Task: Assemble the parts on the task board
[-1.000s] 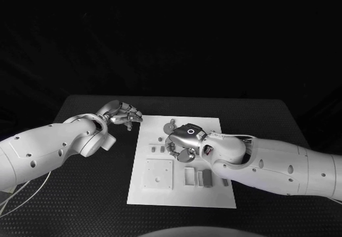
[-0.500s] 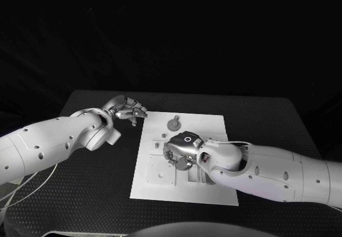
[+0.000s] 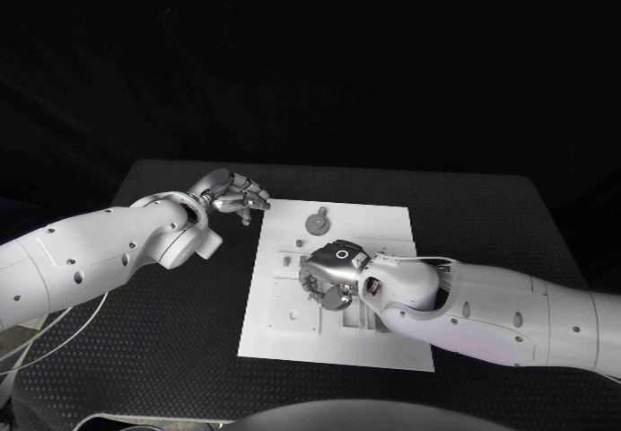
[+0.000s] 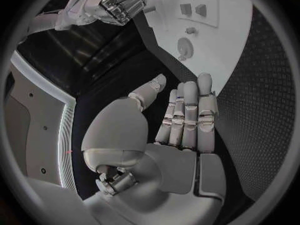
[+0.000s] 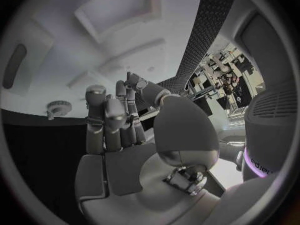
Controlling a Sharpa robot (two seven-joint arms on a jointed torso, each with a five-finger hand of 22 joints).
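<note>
White plastic everywhere: the task board [image 3: 389, 346] is laid lengthwise on the black table [image 3: 504, 224], long axis running from the robot's body toward the far edge, slightly skewed. A round gear-like part [image 3: 319, 220] is seen near the board's far end, lying flat, and small blocks [image 4: 192, 9] are seen seated in a recess in the left wrist view, so no real pointing direction can be read off either.

The right hand [image 3: 333, 274] is hung low over the middle of the board, fingers curled in toward the palm. Whether anything is pinched can't be told; nothing is seen between the fingers in the right wrist view [image 5: 115, 120], but it's probably not empty. The left hand [image 3: 233, 197] is parked just off the board's far left corner, fingers extended side by side, nothing held.

For the step in hand, probably placing a held part on the board, fingers should be opened after descent, and the part should be lowered from straight above so neighbours aren't knocked. The left hand could be pressed on the board's corner so sliding is prevented.
</note>
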